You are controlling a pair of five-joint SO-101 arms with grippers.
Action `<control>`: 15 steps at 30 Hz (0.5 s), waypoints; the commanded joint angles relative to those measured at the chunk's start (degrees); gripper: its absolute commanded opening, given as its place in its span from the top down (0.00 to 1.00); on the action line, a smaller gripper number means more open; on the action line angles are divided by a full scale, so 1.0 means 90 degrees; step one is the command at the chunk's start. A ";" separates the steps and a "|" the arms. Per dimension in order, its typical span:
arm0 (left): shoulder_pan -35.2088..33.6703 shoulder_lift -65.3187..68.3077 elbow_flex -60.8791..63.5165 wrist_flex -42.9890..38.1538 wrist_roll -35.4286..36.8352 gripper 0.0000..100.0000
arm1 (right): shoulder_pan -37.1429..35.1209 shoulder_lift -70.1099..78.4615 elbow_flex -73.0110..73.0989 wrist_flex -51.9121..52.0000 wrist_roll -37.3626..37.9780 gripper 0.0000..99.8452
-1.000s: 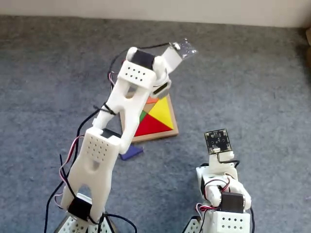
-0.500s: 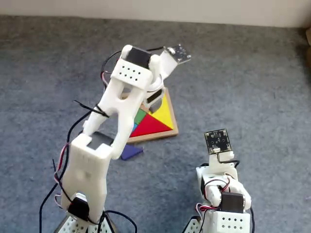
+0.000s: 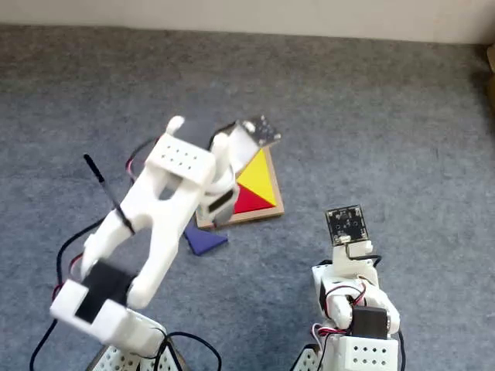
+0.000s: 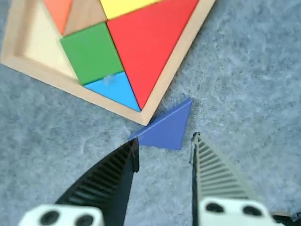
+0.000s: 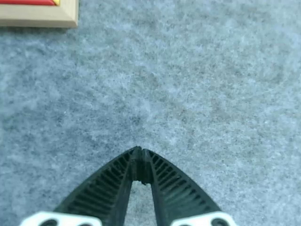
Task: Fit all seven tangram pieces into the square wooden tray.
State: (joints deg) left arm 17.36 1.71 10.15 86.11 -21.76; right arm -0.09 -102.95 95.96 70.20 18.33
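The square wooden tray [image 4: 165, 88] holds a big red triangle [image 4: 148, 44], a yellow piece [image 4: 127, 5], a green square [image 4: 90, 52], a light blue triangle [image 4: 114, 89] and an orange piece [image 4: 59, 10]; bare wood [image 4: 40, 44] shows beside them. A dark blue triangle [image 4: 167, 129] lies on the carpet against the tray's outer edge. My left gripper [image 4: 164, 141] is open just above it, one finger on each side. In the high view the left arm [image 3: 166, 209] covers the tray's [image 3: 267, 210] left half, with the dark blue triangle [image 3: 205, 241] beside it. My right gripper [image 5: 139, 151] is shut, holding nothing.
Grey carpet covers the whole table. The right arm [image 3: 352, 305] sits folded at the near right, well away from the tray, whose corner [image 5: 44, 16] shows at the edge of its wrist view. Open carpet lies to the right and far side.
The left arm has pulled back from over the tray's far side toward its near-left edge, coming down over the dark blue triangle. The right arm has not moved.
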 commanded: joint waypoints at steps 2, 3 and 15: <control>-0.0142 -0.0689 0.1607 -0.1250 -0.0049 0.81 | 0.0073 -0.0083 0.0425 -0.0005 0.0078 0.99; -0.0142 -0.0650 0.1783 -0.1397 -0.0049 0.81 | 0.0073 -0.0083 0.0425 -0.0005 0.0078 0.99; -0.0835 0.0757 0.1744 -0.2227 -0.0068 0.81 | 0.0073 -0.0083 0.0425 0.0015 0.0078 0.99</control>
State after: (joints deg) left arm 11.47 5.58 29.49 64.84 -21.67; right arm -0.09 -102.95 95.96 70.20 18.33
